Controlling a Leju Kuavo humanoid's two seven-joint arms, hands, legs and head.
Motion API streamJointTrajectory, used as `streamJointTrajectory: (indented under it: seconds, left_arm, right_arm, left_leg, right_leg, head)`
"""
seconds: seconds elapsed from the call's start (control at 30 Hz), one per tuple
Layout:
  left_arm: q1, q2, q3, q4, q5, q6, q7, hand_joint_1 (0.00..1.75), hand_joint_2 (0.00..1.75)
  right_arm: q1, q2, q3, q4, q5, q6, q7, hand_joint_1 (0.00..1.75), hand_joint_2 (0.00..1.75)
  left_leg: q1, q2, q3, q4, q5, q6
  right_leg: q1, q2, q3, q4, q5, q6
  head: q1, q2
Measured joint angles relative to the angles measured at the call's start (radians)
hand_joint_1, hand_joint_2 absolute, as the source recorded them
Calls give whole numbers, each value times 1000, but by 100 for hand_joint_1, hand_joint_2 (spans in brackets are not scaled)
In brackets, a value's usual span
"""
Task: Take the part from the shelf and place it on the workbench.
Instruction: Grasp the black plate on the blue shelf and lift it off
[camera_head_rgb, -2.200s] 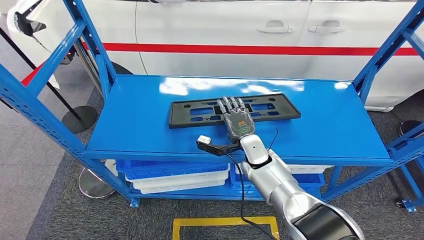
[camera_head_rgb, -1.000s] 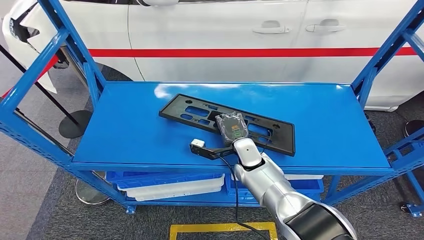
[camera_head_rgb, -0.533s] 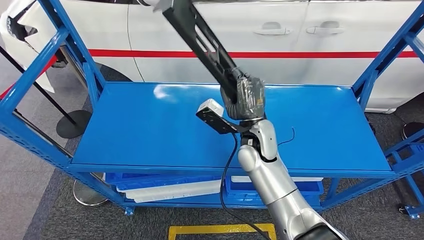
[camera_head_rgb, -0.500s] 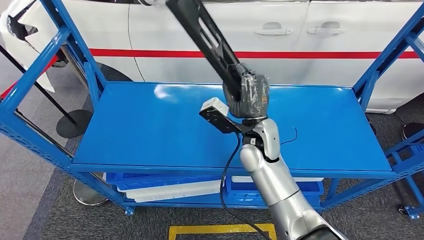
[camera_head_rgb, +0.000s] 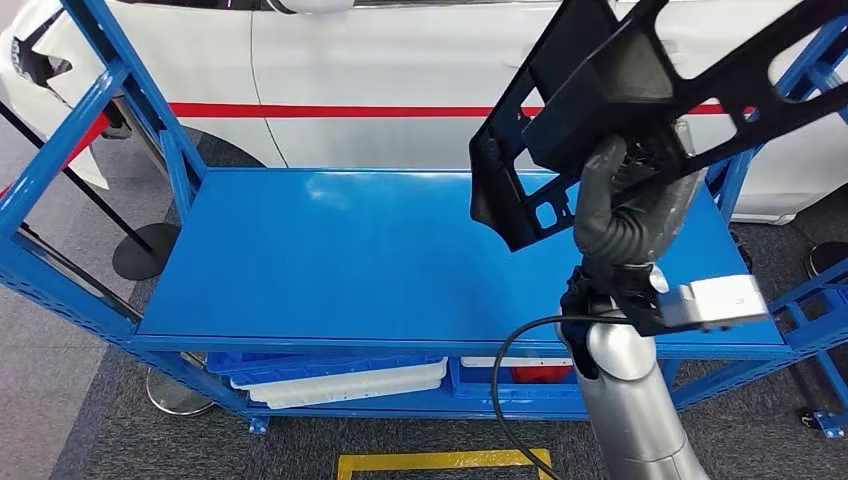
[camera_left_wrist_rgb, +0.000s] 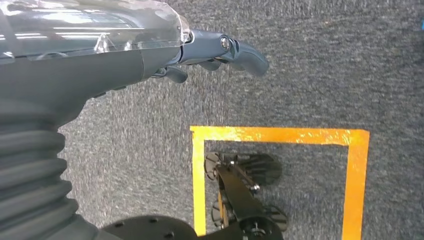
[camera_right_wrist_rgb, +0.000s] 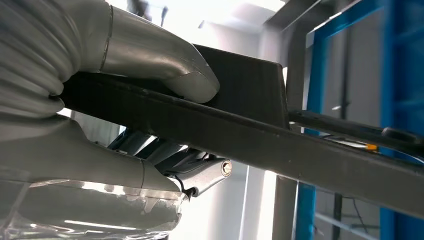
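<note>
Well, the right robot hand (camera_head_rgb: 628, 205) has the black part (camera_head_rgb: 640, 95) up in the air above the blue shelf (camera_head_rgb: 350, 260), well clear of its top, and my guess is that it is held so high and tilted so the long frame won't catch the blue uprights when it is carried off; the workbench it is meant for is nowhere I can see from here. The part is a flat, open plastic frame with cut-outs, and it is gripped near its middle, so its length sticks out on both sides of the hand and could swing or sag if the hold loosens. In the right wrist view the grip is plain: the thick thumb (camera_right_wrist_rgb: 165, 70) presses on one face of the frame (camera_right_wrist_rgb: 260, 135) while the fingers (camera_right_wrist_rgb: 200, 175) curl up against the other face, clamped tight on the edge. The left robot hand (camera_left_wrist_rgb: 210, 50) hangs down over grey carpet (camera_left_wrist_rgb: 310, 75) and a yellow floor marking (camera_left_wrist_rgb: 280, 135), holding nothing, its fingers loosely apart and slightly bent. A white car (camera_head_rgb: 380, 70) stands just behind the shelf.
</note>
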Motion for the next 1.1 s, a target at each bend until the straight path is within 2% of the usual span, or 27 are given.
streamJointTrajectory:
  seconds: [0.07, 0.13, 0.17, 0.2, 0.23, 0.27, 0.3, 0.37, 0.4, 0.5, 0.53, 0.57, 0.67, 0.7, 0.73, 0.77, 0.83, 0.87, 0.9, 0.93, 1.0, 1.03, 1.07, 1.1]
  left_arm:
    - [0, -1, 1, 0, 7, 2, -1, 0, 175]
    - [4, -2, 5, 0, 16, 3, -3, 0, 175]
    - [8, -2, 7, 0, 19, 3, -4, 0, 175]
    - [12, -2, 8, 0, 20, 3, -6, 0, 175]
    - [15, -2, 8, 0, 21, 4, -8, 0, 175]
    - [17, -2, 9, 0, 22, 5, -9, 0, 175]
    - [18, -2, 11, 0, 24, 7, -9, 0, 175]
    - [17, -1, 17, 0, 28, 11, -8, 0, 175]
    - [17, -1, 20, 0, 30, 13, -8, 0, 175]
    - [17, -3, 28, 0, 37, 18, -6, 0, 175]
    - [17, -3, 30, 0, 40, 20, -6, 0, 175]
    - [17, -4, 33, 0, 44, 21, -6, 0, 175]
    - [17, -5, 45, 0, 52, 24, -5, 0, 175]
    - [17, -6, 48, 0, 53, 25, -3, 0, 175]
    - [18, -6, 51, 0, 54, 27, -1, 0, 175]
    - [18, -7, 53, 0, 55, 28, 2, 0, 175]
    - [18, -8, 57, 0, 58, 31, 6, 0, 175]
    - [18, -9, 59, 1, 60, 33, 7, 0, 175]
    - [18, -8, 62, 1, 62, 36, 8, 0, 175]
    - [18, -8, 65, 1, 63, 39, 9, 0, 175]
    - [18, -9, 72, 2, 67, 43, 11, 0, 175]
    - [18, -9, 75, 2, 70, 45, 12, 0, 175]
    - [18, -9, 78, 2, 73, 47, 15, 0, 175]
    - [19, -10, 80, 3, 76, 51, 18, 0, 175]
  right_arm:
    - [19, -5, -9, -38, -56, 31, -18, 175, 175]
    - [44, -6, -16, -65, -80, 55, -36, 175, 175]
    - [61, -6, -18, -76, -86, 68, -46, 175, 175]
    - [80, -6, -19, -85, -88, 80, -55, 175, 175]
    - [97, -6, -19, -93, -87, 90, -64, 175, 175]
    - [113, -6, -19, -100, -85, 97, -71, 175, 175]
    - [126, -6, -19, -106, -82, 102, -78, 175, 175]
    - [150, -7, -19, -116, -78, 110, -89, 175, 175]
    - [162, -7, -19, -120, -77, 114, -95, 175, 175]
    - [205, -12, -19, -122, -90, 136, -122, 175, 175]
    - [220, -18, -20, -122, -107, 152, -134, 175, 175]
    - [235, -26, -22, -122, -132, 173, -147, 175, 175]
    - [289, -42, -39, -122, -214, 236, -180, 175, 175]
    - [310, -44, -48, -121, -237, 252, -186, 175, 175]
    - [328, -46, -58, -121, -256, 265, -191, 175, 175]
    - [344, -47, -69, -121, -272, 276, -193, 175, 175]
    - [369, -48, -92, -121, -291, 291, -198, 175, 175]
    - [382, -48, -104, -121, -297, 295, -201, 175, 175]
    - [394, -48, -115, -121, -300, 298, -205, 175, 175]
    - [407, -48, -126, -120, -302, 300, -208, 175, 175]
    - [436, -49, -147, -119, -300, 304, -214, 175, 175]
    - [451, -50, -158, -118, -296, 308, -216, 175, 175]
    - [465, -50, -168, -118, -292, 313, -218, 175, 175]
    - [477, -51, -180, -119, -287, 318, -219, 175, 175]
  left_leg:
    - [2, 2, -21, 56, -38, -10]
    - [3, 3, -77, 183, -101, -15]
    - [4, 3, -107, 245, -122, -16]
    - [3, 3, -124, 279, -128, -15]
    - [3, 3, -125, 276, -115, -12]
    - [1, 3, -106, 231, -85, -6]
    - [-3, 3, -74, 160, -49, 4]
    - [-10, 4, -18, 40, 0, 23]
    - [-14, 4, -6, 13, 8, 29]
    - [-13, 6, -3, -7, 21, 36]
    - [-9, 8, -3, -15, 28, 40]
    - [-6, 12, -3, -23, 36, 43]
    - [-4, 23, -18, -26, 49, 47]
    - [-4, 28, -25, -24, 53, 46]
    - [-2, 34, -32, -22, 57, 43]
    - [0, 41, -40, -18, 60, 40]
    - [3, 55, -56, -5, 65, 31]
    - [3, 62, -61, 2, 66, 25]
    - [2, 68, -62, 7, 68, 19]
    - [0, 73, -62, 8, 71, 12]
    - [2, 84, -61, 10, 75, -1]
    - [4, 79, -66, 18, 62, -8]
    - [6, 69, -75, 42, 31, -13]
    - [8, 53, -88, 84, -15, -17]
  right_leg:
    - [-3, -2, 6, -5, 0, -12]
    - [-1, -4, 9, -5, -3, -20]
    - [2, -4, 10, -4, -4, -23]
    - [5, -4, 11, -3, -5, -25]
    - [7, -4, 13, -2, -6, -26]
    - [10, -3, 15, -1, -6, -26]
    - [13, -3, 16, 0, -7, -26]
    - [19, -2, 16, 2, -8, -23]
    - [19, -3, 14, 2, -8, -20]
    - [16, -4, 12, 3, -8, -5]
    - [16, -4, 9, 11, -21, 3]
    - [14, -3, 1, 36, -46, 10]
    - [-1, -3, -58, 207, -160, 32]
    - [-6, -4, -70, 251, -177, 38]
    - [-12, -5, -65, 261, -174, 43]
    - [-17, -8, -38, 229, -153, 49]
    - [-25, -35, 49, 94, -105, 60]
    - [-23, -50, 81, 41, -87, 58]
    - [-22, -60, 97, 10, -83, 53]
    - [-19, -61, 97, 4, -83, 43]
    - [-19, -45, 86, 4, -72, 22]
    - [-18, -37, 78, 3, -64, 12]
    - [-18, -30, 68, 2, -54, 3]
    - [-18, -22, 56, 2, -43, -4]
  head:
    - [0, 0]
    - [0, 0]
    - [0, 0]
    - [0, 0]
    - [0, 0]
    - [0, 0]
    - [0, 0]
    - [0, 0]
    - [0, 0]
    - [0, 0]
    - [0, 0]
    - [0, 0]
    - [0, 0]
    - [0, 0]
    - [0, 0]
    - [0, 0]
    - [0, 0]
    - [0, 0]
    - [0, 0]
    - [0, 0]
    - [0, 0]
    - [0, 0]
    - [0, 0]
    - [0, 0]
